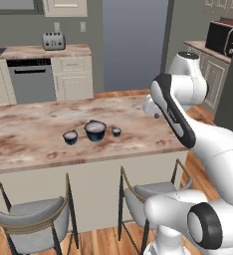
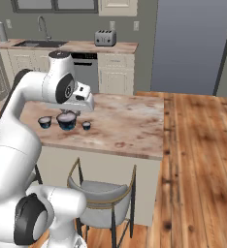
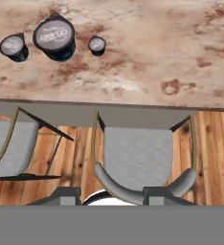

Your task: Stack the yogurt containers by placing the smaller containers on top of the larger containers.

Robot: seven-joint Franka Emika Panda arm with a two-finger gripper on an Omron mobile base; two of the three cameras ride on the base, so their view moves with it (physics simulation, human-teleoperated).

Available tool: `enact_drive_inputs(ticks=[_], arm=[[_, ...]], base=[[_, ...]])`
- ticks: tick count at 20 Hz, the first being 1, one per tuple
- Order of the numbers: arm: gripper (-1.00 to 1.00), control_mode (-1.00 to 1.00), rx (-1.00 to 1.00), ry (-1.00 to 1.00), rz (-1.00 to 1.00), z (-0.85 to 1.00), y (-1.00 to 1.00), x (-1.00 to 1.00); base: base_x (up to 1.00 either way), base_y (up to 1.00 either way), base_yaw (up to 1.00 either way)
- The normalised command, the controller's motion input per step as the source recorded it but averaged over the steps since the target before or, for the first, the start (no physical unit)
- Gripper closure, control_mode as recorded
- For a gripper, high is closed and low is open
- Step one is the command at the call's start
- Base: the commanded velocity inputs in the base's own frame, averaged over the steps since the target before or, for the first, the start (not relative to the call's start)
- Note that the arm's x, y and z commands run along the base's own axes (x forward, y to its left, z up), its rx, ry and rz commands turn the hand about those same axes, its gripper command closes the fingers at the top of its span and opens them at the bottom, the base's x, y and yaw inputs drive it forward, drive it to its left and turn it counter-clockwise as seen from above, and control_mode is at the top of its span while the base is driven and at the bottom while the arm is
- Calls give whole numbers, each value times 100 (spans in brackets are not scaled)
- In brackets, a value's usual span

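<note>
You are looking at a task that is not yet started: no tub is sitting on another. Three dark-blue yogurt containers are standing in a row on the tabletop (image 1: 34,134), each apart from its neighbour. The largest tub (image 1: 95,130) is sitting in the middle, the medium tub (image 1: 70,137) on one side and the tiny tub (image 1: 116,131) on the other. In the hand view the same row is showing at the upper left: medium tub (image 3: 14,47), largest tub (image 3: 55,37), tiny tub (image 3: 97,45), all with pale printed lids facing up. Both smaller tubs are waiting to be lifted onto larger ones.

The claw (image 2: 70,113) is hanging beneath the white wrist, above the tabletop and near the tubs. It is holding nothing that you can see, but you cannot tell how far its fingers are spread.

The tabletop is a marbled pinkish-brown island. Two grey chairs (image 1: 31,219) are tucked at its near edge. Behind it, a toaster (image 1: 53,41) is sitting on the back counter, with a dishwasher (image 1: 31,79) below, and wooden flooring (image 2: 202,160) is running alongside.
</note>
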Motion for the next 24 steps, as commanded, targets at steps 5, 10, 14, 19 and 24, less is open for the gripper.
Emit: enact_drive_inputs(ticks=[5, 10, 14, 19, 24], arm=[[-100, -100, -1, 0, 1, 0, 12, -14], [-100, -100, -5, 0, 3, 0, 36, -27], [-100, -100, -7, 0, 3, -1, 48, -27], [-100, -100, -8, 0, 4, -6, 56, -18], [-100, -100, -6, 0, 5, -10, 56, -5]], base=[[0, 0, 0], [0, 0, 0], [0, 0, 0], [0, 0, 0], [0, 0, 0]])
